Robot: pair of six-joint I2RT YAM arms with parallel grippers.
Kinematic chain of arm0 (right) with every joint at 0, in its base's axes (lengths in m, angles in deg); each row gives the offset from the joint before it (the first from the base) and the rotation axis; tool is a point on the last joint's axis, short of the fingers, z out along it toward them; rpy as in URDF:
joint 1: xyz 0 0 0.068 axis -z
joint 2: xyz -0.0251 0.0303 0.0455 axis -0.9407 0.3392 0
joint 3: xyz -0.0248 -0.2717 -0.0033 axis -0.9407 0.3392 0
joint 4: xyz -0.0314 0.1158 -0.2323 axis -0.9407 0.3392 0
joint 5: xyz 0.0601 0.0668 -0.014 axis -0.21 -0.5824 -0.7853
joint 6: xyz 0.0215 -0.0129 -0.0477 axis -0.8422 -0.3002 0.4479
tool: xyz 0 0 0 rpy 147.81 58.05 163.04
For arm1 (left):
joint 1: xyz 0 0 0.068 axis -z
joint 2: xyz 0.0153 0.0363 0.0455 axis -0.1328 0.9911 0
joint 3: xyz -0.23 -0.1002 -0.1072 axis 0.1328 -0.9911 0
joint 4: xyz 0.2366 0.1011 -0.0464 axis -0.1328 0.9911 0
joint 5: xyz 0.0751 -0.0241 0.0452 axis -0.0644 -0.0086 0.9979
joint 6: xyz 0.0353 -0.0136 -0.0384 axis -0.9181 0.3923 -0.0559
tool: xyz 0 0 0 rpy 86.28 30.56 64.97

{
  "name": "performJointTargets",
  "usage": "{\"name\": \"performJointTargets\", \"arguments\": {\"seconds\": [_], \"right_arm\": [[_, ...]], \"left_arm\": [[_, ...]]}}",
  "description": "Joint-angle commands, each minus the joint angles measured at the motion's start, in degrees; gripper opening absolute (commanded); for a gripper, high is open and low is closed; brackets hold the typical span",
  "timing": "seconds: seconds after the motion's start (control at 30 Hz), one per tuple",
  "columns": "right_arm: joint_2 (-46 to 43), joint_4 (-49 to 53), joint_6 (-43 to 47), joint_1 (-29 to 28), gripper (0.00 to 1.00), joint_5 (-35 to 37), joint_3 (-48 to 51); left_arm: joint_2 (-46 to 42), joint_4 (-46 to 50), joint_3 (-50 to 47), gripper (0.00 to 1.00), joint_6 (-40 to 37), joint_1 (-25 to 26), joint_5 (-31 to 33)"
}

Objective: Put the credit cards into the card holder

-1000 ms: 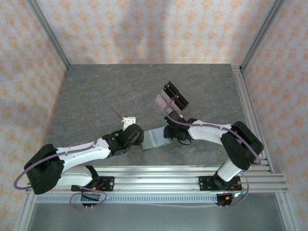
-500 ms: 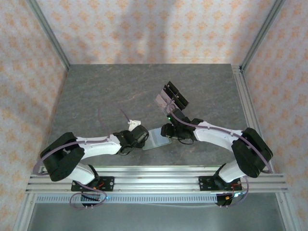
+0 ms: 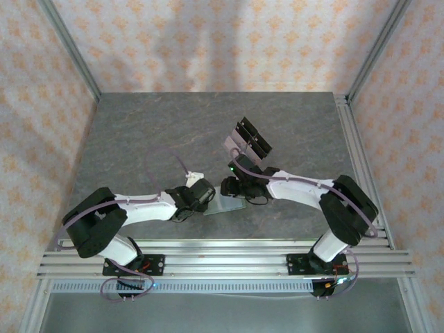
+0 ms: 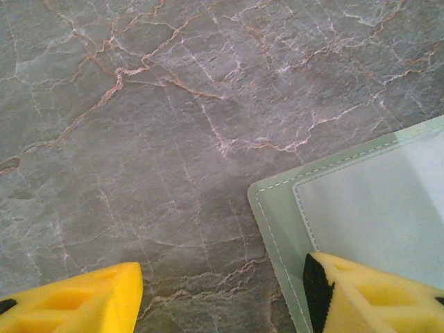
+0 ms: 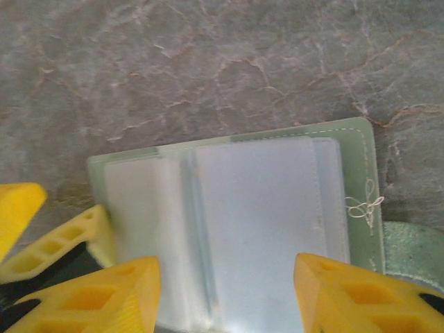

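Observation:
The sage-green card holder (image 3: 226, 205) lies open and flat on the stone table, its clear sleeves facing up (image 5: 257, 215). My left gripper (image 3: 206, 197) is at its left edge, open, with one yellow finger (image 4: 368, 295) resting on the holder's corner (image 4: 347, 201) and the other on bare table. My right gripper (image 3: 229, 189) hovers open over the sleeves, its midpoint (image 5: 225, 298) above the clear plastic, nothing between the fingers. Greyish-mauve credit cards (image 3: 234, 146) stand in the tilted acrylic rack (image 3: 251, 141) behind the holder.
The left gripper's yellow fingers (image 5: 69, 239) show at the holder's left edge in the right wrist view. A small snap tab (image 5: 409, 243) sticks out at the holder's right side. Aluminium rails (image 3: 361, 152) run along the table's right and near edges.
My right gripper has slid left, onto the open card holder. The left arm's elbow has swung right while its gripper stayed at the holder's left edge.

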Motion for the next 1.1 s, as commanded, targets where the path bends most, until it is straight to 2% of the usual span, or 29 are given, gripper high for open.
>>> {"name": "performJointTargets", "arguments": {"seconds": [0.0,0.4,1.07], "right_arm": [[1.1,-0.8,0.9,0.8,0.54,2.4,-0.4],[4.1,-2.6,0.8,1.5,0.55,1.5,1.4],[6.7,-11.2,-3.9,0.5,0.56,-10.4,0.3]], "left_arm": [[0.0,0.9,0.7,0.63,-1.3,-0.5,2.4],[0.1,0.4,0.4,0.63,-1.2,-0.6,2.2],[-0.4,-0.3,0.6,0.63,-1.2,-0.5,1.7]]}}
